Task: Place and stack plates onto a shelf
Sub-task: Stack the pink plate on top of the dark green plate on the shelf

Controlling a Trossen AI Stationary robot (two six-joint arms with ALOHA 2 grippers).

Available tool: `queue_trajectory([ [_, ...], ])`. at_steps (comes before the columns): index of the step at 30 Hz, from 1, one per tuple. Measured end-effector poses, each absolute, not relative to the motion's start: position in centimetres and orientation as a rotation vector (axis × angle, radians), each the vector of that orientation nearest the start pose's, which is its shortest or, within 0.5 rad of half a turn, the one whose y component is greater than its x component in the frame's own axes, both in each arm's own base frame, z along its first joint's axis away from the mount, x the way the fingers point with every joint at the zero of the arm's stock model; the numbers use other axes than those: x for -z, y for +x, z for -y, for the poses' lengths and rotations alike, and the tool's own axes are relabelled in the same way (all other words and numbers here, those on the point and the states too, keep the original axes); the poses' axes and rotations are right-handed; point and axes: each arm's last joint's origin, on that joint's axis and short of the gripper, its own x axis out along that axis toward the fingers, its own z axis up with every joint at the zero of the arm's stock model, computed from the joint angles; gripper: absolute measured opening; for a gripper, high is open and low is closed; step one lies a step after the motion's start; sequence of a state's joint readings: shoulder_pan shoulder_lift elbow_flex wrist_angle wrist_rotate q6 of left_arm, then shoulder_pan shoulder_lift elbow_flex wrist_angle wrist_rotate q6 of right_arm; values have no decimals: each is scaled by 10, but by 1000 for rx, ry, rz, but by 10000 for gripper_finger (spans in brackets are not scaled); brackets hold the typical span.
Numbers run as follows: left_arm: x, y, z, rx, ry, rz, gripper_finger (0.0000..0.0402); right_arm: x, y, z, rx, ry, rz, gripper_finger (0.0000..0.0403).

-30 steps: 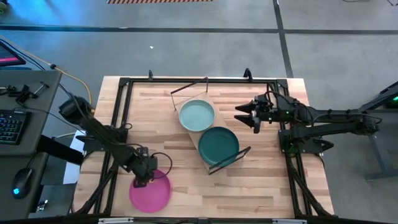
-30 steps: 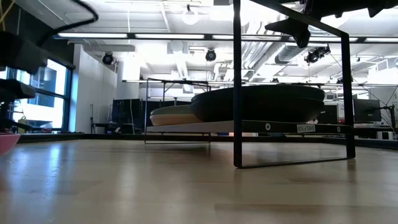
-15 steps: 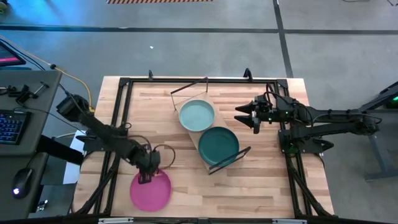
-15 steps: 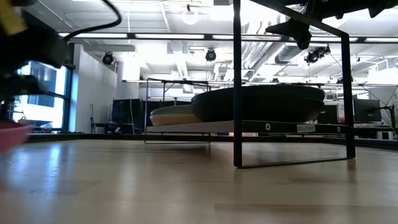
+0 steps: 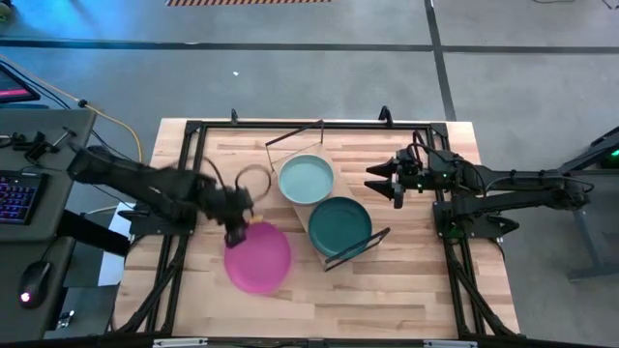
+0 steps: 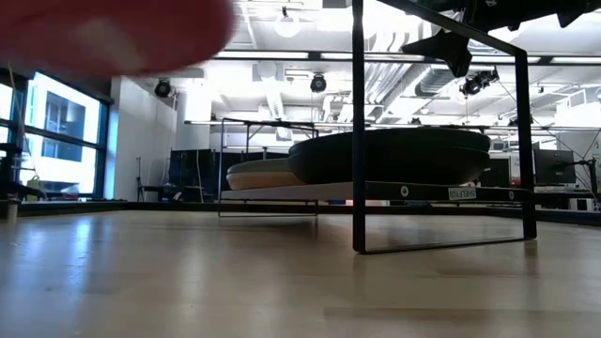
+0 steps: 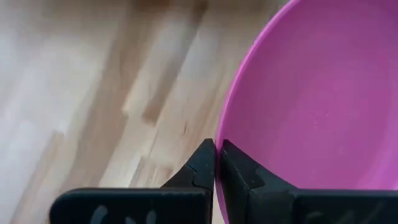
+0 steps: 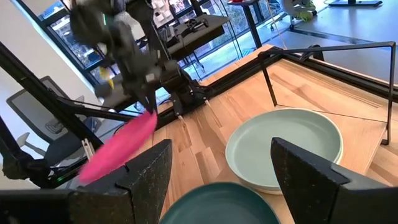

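My left gripper (image 5: 235,230) is shut on the magenta pink plate (image 5: 257,256), which hangs in the air left of the shelf (image 5: 304,215). It shows tilted in the right wrist view (image 8: 121,152) and as a pink blur in the low view (image 6: 113,33). The shelf stands raised on its black frame (image 6: 358,141). On its board rest the pale sage-green plate (image 5: 306,180) and, nearer, the dark teal plate (image 5: 339,224). My right gripper (image 5: 382,181) hovers open to the right of the shelf, with nothing between its fingers. My left gripper pinches the pink plate's rim (image 7: 219,138) between its two fingers, one on the inner face and one on the outer. The held rim is the side toward the table's far left. The plate is lifted clear and slants down from the fingers (image 8: 146,106).
A black metal frame (image 5: 193,130) runs around the wooden tabletop. Bare wood (image 5: 387,290) lies near the front edge and to the left of the shelf. A desk with a keyboard (image 5: 14,193) stands beyond the table's left edge.
My left gripper has risen and gone toward the far edge and the right, toward the shelf. The pink plate, which lay on the table near the front left, has come with it, lifted clear and tilted.
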State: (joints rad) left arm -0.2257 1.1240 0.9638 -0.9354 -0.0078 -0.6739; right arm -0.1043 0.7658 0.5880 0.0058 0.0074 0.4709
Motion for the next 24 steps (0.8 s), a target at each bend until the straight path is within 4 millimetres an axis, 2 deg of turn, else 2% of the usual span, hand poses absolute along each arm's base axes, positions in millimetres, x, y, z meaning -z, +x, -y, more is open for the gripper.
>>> queue_trajectory([
  [5,-326,220,15,-251,-510,-883,1,-285,176,19,151,478,-145,254],
  [9,-336,248,-5,-290,-459,-839,1,-285,176,19,151,478,-145,254],
  [13,-319,278,-24,-339,-390,-919,1,-285,176,19,151,478,-145,254],
  [17,-300,311,-37,-363,-399,-954,1,-285,176,19,151,478,-145,254],
  [24,-283,356,-39,-286,-420,-907,1,-285,176,19,151,478,-145,254],
])
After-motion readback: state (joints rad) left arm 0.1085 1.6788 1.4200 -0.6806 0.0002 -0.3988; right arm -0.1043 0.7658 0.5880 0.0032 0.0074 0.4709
